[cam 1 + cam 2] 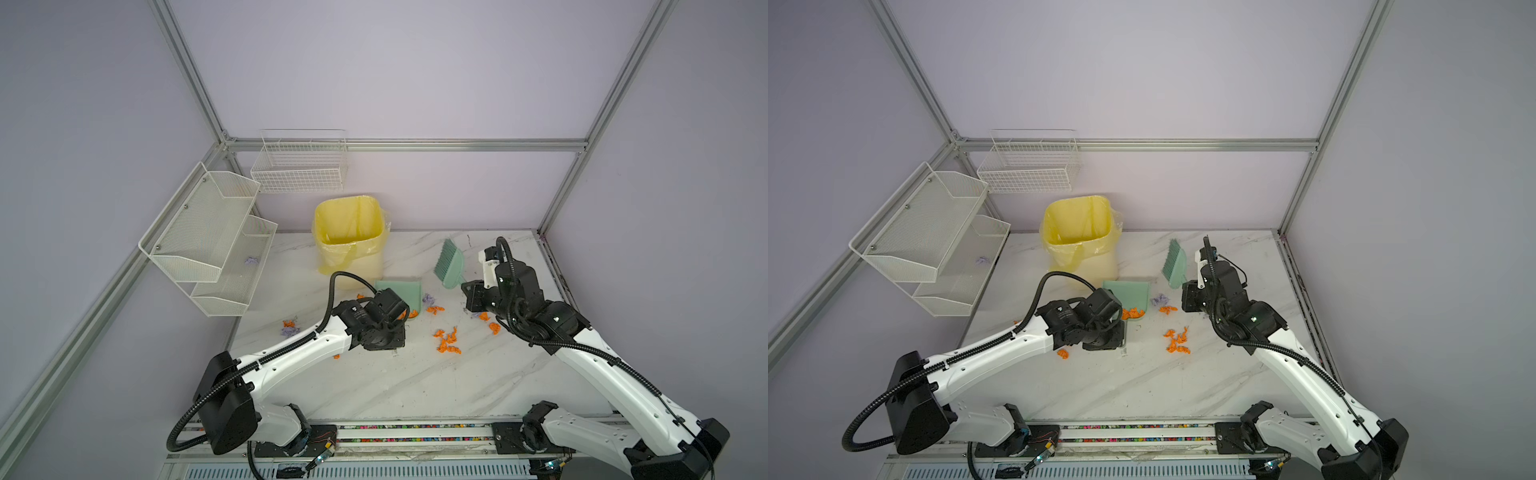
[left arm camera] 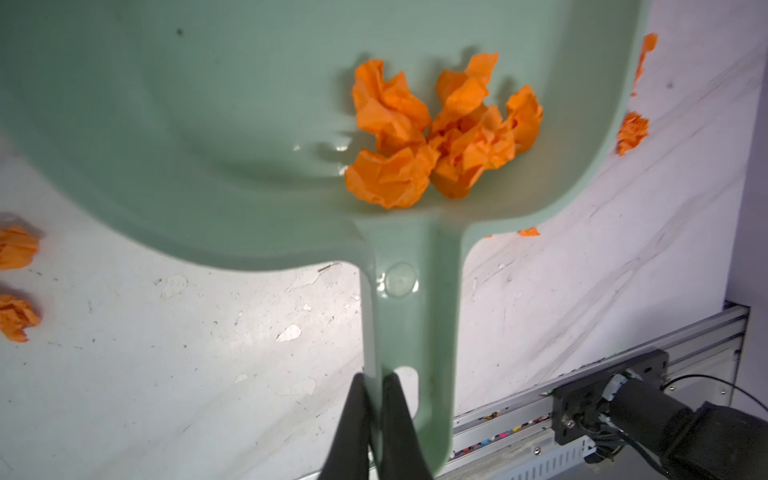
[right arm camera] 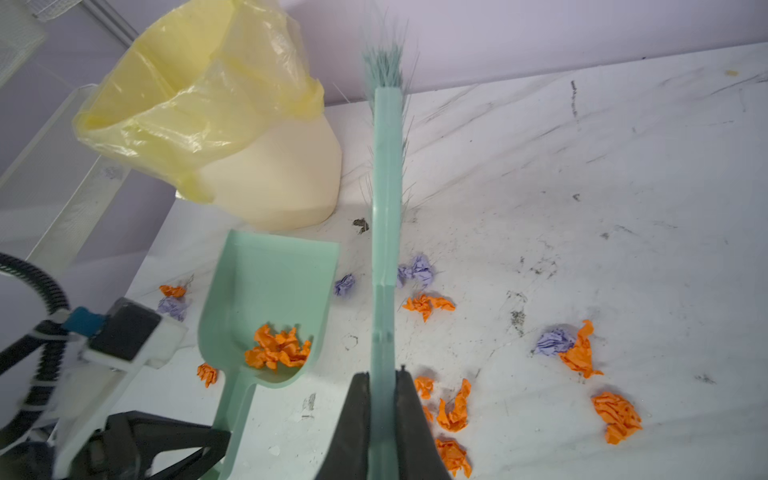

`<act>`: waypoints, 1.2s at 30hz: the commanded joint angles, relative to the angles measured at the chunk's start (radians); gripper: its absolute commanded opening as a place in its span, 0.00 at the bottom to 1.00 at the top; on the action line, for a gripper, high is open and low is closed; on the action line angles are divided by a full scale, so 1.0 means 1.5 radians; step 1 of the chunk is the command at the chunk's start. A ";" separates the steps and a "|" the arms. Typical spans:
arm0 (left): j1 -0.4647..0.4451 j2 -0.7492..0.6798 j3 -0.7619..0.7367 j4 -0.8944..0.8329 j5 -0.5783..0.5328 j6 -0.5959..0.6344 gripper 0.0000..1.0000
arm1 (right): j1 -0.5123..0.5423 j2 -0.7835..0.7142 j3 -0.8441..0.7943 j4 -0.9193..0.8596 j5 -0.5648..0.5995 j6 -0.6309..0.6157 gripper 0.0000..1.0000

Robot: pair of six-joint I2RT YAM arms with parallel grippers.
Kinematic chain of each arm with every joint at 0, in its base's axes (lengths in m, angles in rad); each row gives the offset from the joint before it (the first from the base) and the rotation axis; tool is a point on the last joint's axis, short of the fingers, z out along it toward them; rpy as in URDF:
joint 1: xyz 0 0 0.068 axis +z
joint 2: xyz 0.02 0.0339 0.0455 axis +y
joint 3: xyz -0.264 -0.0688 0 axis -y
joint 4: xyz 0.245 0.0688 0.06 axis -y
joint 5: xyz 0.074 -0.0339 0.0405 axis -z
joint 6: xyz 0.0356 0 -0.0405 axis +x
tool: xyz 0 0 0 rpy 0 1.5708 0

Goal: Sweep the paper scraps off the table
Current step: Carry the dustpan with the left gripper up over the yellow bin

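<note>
Closest in, loose orange paper scraps [image 1: 446, 345] lie scattered on the white marbled table [image 1: 415, 386] between the two arms, a few lilac ones among them. Next, left gripper [image 2: 372, 380] clamps tight on the green dustpan [image 2: 187, 124] handle, a clump of orange scraps sitting at the pan's back wall; right gripper [image 3: 383, 376] pinches closed on the green brush [image 3: 386, 187] handle, bristles pointing away toward the rear wall. Farthest back, the yellow-lined bin [image 1: 365, 266] stands just beyond the pan's open mouth.
</note>
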 commanded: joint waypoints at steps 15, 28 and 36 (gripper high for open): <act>0.185 0.111 0.343 0.036 0.256 0.107 0.00 | -0.057 -0.008 -0.006 0.034 -0.049 -0.029 0.00; 0.410 0.058 0.177 0.416 0.552 -0.143 0.00 | -0.059 0.005 0.017 0.033 -0.055 -0.039 0.00; 0.479 0.062 -0.033 0.878 0.662 -0.490 0.00 | -0.059 0.010 0.026 0.035 -0.060 -0.041 0.00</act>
